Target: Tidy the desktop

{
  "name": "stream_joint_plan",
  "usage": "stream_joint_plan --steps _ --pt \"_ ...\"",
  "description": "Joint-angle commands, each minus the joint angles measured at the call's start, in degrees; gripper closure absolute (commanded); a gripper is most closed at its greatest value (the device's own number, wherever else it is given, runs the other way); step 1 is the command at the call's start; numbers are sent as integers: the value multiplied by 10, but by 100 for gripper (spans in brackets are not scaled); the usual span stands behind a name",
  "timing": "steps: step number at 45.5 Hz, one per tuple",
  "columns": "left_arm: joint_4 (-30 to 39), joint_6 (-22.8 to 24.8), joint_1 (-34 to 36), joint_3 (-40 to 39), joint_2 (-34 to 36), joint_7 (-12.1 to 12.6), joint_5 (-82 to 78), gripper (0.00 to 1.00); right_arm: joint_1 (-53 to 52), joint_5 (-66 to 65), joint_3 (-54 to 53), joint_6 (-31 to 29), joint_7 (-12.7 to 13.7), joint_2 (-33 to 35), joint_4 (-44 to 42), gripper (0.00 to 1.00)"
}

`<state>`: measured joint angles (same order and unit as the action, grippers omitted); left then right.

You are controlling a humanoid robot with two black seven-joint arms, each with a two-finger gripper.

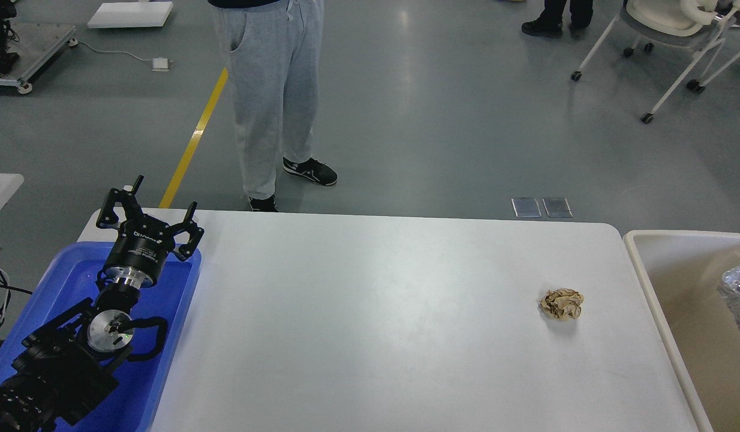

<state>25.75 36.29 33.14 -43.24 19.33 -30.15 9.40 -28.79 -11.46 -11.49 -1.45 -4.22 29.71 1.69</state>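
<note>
Counter [370, 336]: white, smooth, slightly glossy, rounded corners; fills the lower middle of the view.
Paper ball [562, 303]: crumpled brown wad on the counter's right part, well apart from the fingers.
Blue tray [177, 300]: plastic, at the counter's left edge.
Beige bin [646, 270]: right of the counter; crinkled clear plastic held over it.
Left gripper [147, 204]: fingers spread, empty, above the tray's far end.
Right gripper: not in view.

Legible text: "ROBOTIQ" on the left gripper.
</note>
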Motion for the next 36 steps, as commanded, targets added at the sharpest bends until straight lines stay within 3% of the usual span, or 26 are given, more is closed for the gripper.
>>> stream_joint_plan --steps 1,12,15,18,19,28,31,33,36 --pt "0 0 0 0 -1 0 0 0 0 2 4 19 0 -19 -4 100" --pt "0 0 0 0 0 0 0 0 0 2 7 36 1 -25 -4 98" --pt "0 0 0 0 0 0 0 0 0 2 8 37 0 -25 -4 84" --pt "0 0 0 0 -1 0 0 0 -2 2 4 38 0 -24 -4 49" --pt "0 0 0 0 0 0 0 0 -3 2 3 38 0 -24 -5 42" --pt "0 0 0 0 -1 0 0 0 -4 2 3 40 0 -23 -9 25" --pt "0 0 0 0 -1 0 0 0 -4 2 0 40 0 -23 -14 15" --pt "0 0 0 0 0 0 0 0 -5 2 0 40 0 -23 -18 3" --pt "0 0 0 0 -1 0 0 0 -6 2 0 40 0 -22 -19 1"
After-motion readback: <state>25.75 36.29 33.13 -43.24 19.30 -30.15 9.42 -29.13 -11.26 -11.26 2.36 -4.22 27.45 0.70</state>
